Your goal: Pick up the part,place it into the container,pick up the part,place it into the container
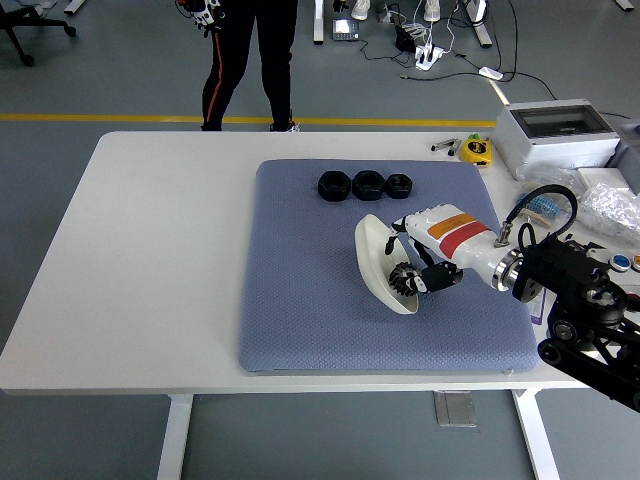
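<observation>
We see the right hand [430, 262] reaching in from the right over the blue mat [300, 320] on the white surface [150, 250]. Its fingers [441, 277] are clenched on a black gear [405, 277], held at the dish's right rim. The white dish [378, 258] stands tipped up on edge — its left side raised, its hollow facing the hand. The gear looks to touch the dish's inner face; we cannot tell whether it rests there.

Three black nuts [367, 185] sit in a row near the mat's far edge, well apart from the hand. A yellow tape measure [477, 150] lies beyond the mat, beside a grey box [556, 135] — right far corner.

A person [250, 60] stands past the far edge; legs and a gloved hand only.
</observation>
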